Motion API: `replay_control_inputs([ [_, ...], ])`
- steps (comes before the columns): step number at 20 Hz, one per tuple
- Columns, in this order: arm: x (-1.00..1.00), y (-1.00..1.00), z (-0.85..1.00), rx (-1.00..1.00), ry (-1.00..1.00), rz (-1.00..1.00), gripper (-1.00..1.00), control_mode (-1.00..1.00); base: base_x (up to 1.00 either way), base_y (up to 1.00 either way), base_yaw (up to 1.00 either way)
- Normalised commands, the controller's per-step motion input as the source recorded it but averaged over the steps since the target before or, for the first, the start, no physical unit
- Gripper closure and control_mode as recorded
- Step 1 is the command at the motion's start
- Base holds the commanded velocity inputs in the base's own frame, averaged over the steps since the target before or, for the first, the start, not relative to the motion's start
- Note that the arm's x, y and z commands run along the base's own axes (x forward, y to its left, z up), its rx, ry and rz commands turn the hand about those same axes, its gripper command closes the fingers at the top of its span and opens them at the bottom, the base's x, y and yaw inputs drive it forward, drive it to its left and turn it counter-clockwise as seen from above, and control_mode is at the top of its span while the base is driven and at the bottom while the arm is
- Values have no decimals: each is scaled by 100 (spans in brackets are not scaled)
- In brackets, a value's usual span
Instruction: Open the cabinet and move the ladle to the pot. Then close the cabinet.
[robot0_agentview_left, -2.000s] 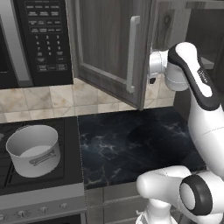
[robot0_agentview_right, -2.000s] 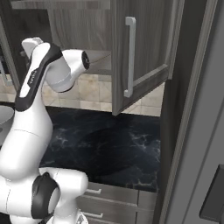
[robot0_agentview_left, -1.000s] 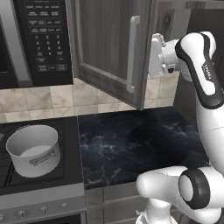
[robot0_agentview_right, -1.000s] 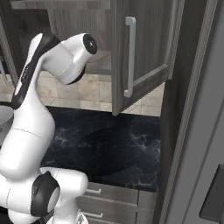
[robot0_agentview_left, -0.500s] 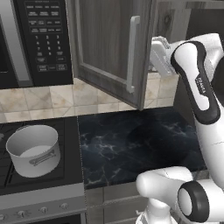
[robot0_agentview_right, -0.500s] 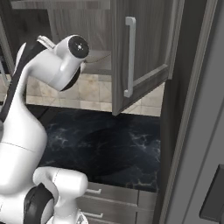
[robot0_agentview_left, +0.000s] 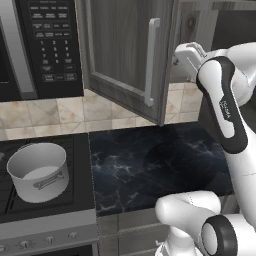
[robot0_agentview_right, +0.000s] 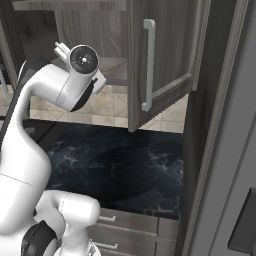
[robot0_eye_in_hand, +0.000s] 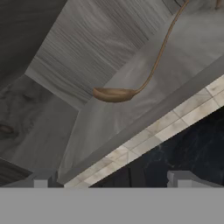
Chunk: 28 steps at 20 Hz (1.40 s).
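The cabinet stands with both doors swung open; its right door hangs out over the counter. On the shelf inside lies the ladle, bowl toward me, its thin brownish handle running up and to the right. My gripper is open just outside the shelf's front edge, well short of the ladle, with nothing between its fingertips. The white hand is raised at the cabinet opening beside the left door's edge. The grey pot sits on the stove at lower left.
A black microwave hangs left of the cabinet. The black marble counter lies under the open doors, with the stove to its left. A tall dark panel walls off the right side. Both doors jut out at hand height.
The arm has turned the hand and shifted it slightly at the cabinet opening. The doors and the pot have stayed put.
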Motion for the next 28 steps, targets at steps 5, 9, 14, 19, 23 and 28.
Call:
replay_control_inputs([
  [5, 1, -39, 0, 0, 0, -13, -100, -100, 0, 0, 0],
  [9, 2, -31, 0, 0, 0, -17, -100, -100, 0, 0, 0],
  [14, 8, -25, 0, 0, 0, -16, -100, -100, 0, 0, 0],
  [19, 25, -27, 0, 0, 0, -12, -100, -100, 0, 0, 0],
  [23, 52, -21, -10, 0, 0, -4, -100, -100, 0, 0, 0],
  [28, 57, -20, -12, 0, 0, 0, -100, -100, 0, 0, 0],
])
